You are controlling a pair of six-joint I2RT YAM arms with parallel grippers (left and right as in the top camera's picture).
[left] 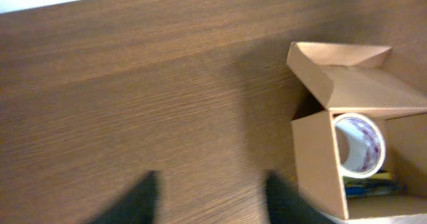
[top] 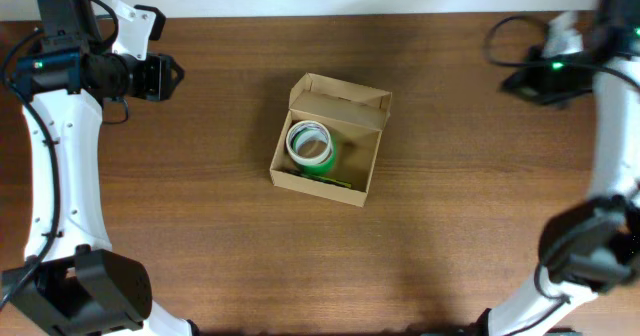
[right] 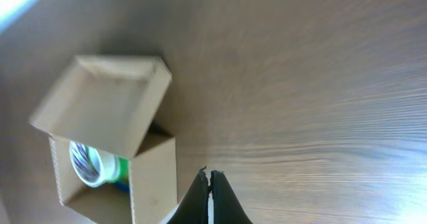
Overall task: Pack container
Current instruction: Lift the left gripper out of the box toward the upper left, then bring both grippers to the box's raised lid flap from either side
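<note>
The container (top: 362, 181), a small tan cardboard box, sits at the table's middle with its flap lid (top: 338, 105) open toward the back. A white and green tape roll (top: 309, 144) stands inside it. The box also shows in the left wrist view (left: 313, 157) and the right wrist view (right: 153, 177). My left gripper (top: 172, 77) is open and empty at the far left, well away from the box; its fingers show in its own view (left: 210, 197). My right gripper (right: 209, 177) is shut and empty, held at the far right (top: 510, 84).
A thin green and blue item (left: 373, 183) lies in the box bottom beside the roll. The brown wood table (top: 200, 226) ends at a pale wall along the back.
</note>
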